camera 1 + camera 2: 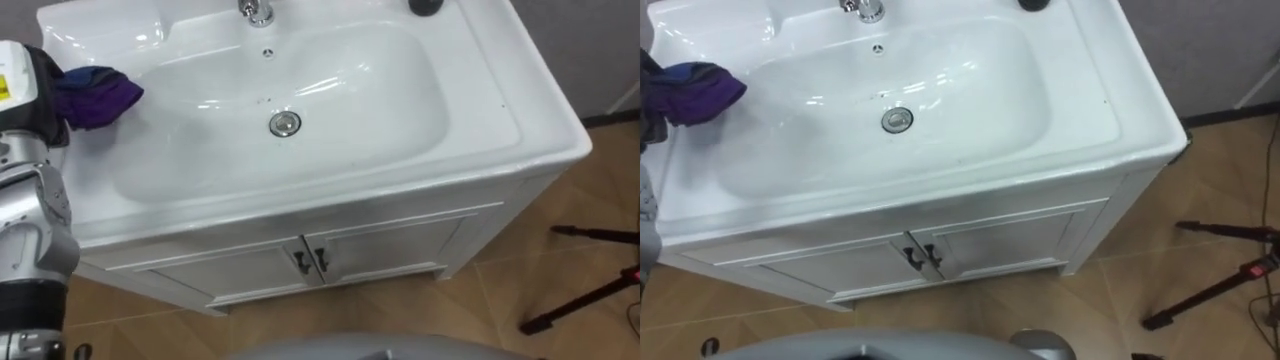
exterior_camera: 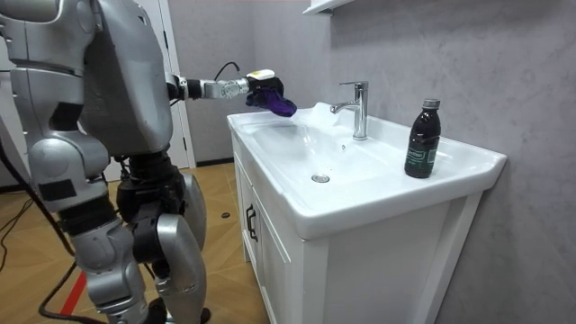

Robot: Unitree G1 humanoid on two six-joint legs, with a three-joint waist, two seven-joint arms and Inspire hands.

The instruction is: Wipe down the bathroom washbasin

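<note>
at the far left our left hand (image 1: 48, 95) comes in over the left shoulder of the basin (image 1: 350, 100), its dark fingers curled tight round a bunch of the cloth (image 1: 95, 95). the cloth is purple and blue, crumpled into a loose wad that sticks out of the hand towards the bowl. in the room view it hangs from the hand just over the rim, and we cannot tell whether its lowest fold touches the porcelain.

we judge the cloth to be light, soft and limp. it will fold and slide under the palm rather than push back, so it wants holding by a good bunch in the middle, as it is now, with enough left free below the fingers to lie flat on the surface. the basin is the opposite: hard, glossy and probably slippery, so we expect the wad to skate easily and need some downward press to do any wiping.

moving right, the bowl lies bare, with the drain (image 1: 285, 123) at its bottom and the tap (image 2: 358, 108) at the back edge. further right a dark bottle (image 2: 422, 139) stands upright on the back ledge, well apart from the hand, and would tip if brushed.
</note>
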